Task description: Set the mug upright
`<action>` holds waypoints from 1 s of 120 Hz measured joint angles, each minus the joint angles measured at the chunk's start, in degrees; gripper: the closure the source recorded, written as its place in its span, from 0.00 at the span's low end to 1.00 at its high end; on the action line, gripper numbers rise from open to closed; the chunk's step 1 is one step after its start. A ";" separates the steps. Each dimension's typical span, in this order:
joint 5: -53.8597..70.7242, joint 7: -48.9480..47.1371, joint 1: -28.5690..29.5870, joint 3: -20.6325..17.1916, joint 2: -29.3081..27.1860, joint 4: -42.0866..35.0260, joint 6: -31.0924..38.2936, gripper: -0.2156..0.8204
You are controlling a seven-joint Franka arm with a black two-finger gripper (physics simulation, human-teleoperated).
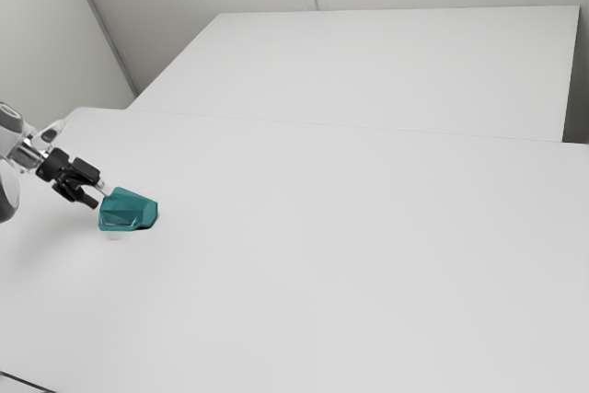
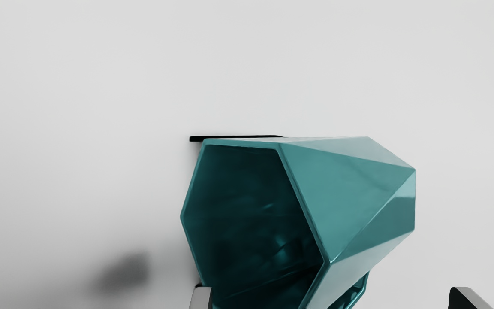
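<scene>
The mug (image 2: 307, 193) lies on its side on the table (image 1: 322, 246), just ahead of the gripper (image 2: 333, 298), its long axis running roughly from one finger's side to the other's rather than across the line on which they would close. Its open mouth (image 2: 251, 223) is at the end by one finger (image 2: 200, 298), which overlaps the rim in the wrist view; whether they touch, I cannot tell. The base end (image 2: 403, 201) points toward the side of the other finger (image 2: 465, 298), and the handle (image 2: 360, 288) shows on the mug's side nearer the gripper. The jaws are wide open and grip nothing. Righting the mug would call for a firm hold and a turn that brings the mouth up; closing lengthwise might let the slanted facets slip.
</scene>
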 joint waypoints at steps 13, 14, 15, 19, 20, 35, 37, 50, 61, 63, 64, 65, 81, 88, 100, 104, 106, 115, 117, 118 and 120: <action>-0.26 0.27 0.25 -0.20 0.49 0.23 -0.13 0.21; -0.29 0.29 0.27 -0.23 0.54 0.25 -0.13 0.21; -0.31 0.31 0.29 -0.24 0.59 0.28 -0.14 0.21; -0.47 0.39 0.41 -0.39 0.81 0.38 -0.16 0.21; -0.50 0.41 0.45 -0.46 0.85 0.41 -0.16 0.21; -1.23 0.66 0.73 -1.18 1.33 0.65 -0.23 0.21; -1.34 0.69 0.82 -1.29 1.39 0.65 -0.24 0.21; -2.15 0.89 1.08 -1.67 1.74 0.67 -0.28 0.21; -2.60 1.03 1.18 -1.97 2.26 0.67 -0.28 0.21; -2.71 1.05 1.18 -2.01 2.31 0.67 -0.28 0.21; -2.75 1.06 1.18 -2.02 2.33 0.67 -0.28 0.21; -2.80 1.07 1.18 -2.04 2.35 0.67 -0.28 0.21; -3.46 1.25 1.21 -2.35 2.75 0.67 -0.28 0.21; -3.81 1.31 1.21 -2.41 2.81 0.67 -0.30 0.21; -4.26 1.41 1.21 -2.60 2.87 0.67 -0.32 0.22; -4.39 1.44 1.20 -2.66 2.88 0.65 -0.32 0.23; -4.44 1.46 1.20 -2.69 2.88 0.65 -0.33 0.23; -4.62 1.52 1.19 -2.75 2.88 0.60 -0.33 0.27; -4.64 1.53 1.21 -2.76 2.88 0.60 -0.34 0.28; -4.66 1.53 1.21 -2.76 2.88 0.59 -0.34 0.29; -4.68 1.55 1.22 -2.76 2.88 0.59 -0.34 0.30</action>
